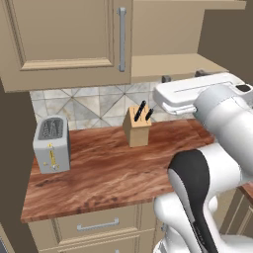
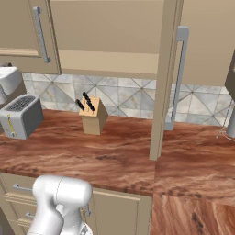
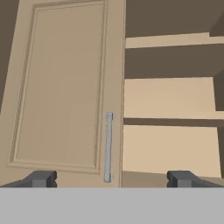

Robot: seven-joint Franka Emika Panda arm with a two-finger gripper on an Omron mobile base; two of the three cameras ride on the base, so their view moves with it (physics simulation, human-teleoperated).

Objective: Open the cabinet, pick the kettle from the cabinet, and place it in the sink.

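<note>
The beige cabinet (image 1: 64, 39) hangs over the counter. Its left door (image 3: 61, 87) is closed, with a long grey bar handle (image 3: 108, 146). Its right door (image 2: 164, 78) stands swung out, edge-on in the right base view, with its handle (image 2: 179, 78) facing right. The opened half shows an inner shelf (image 3: 170, 121) with bare boards. My gripper (image 1: 183, 75) is raised in front of the cabinet's lower edge and points into it. It is open, its fingertips (image 3: 41, 178) wide apart with nothing between them. The kettle and the sink are out of view.
A boxy grey toaster (image 1: 51, 143) stands at the left of the wooden counter (image 1: 108, 173). A wooden knife block (image 1: 137, 126) stands against the tiled backsplash. Drawer fronts (image 1: 96, 226) run below the counter. The open door juts out over the counter's right part.
</note>
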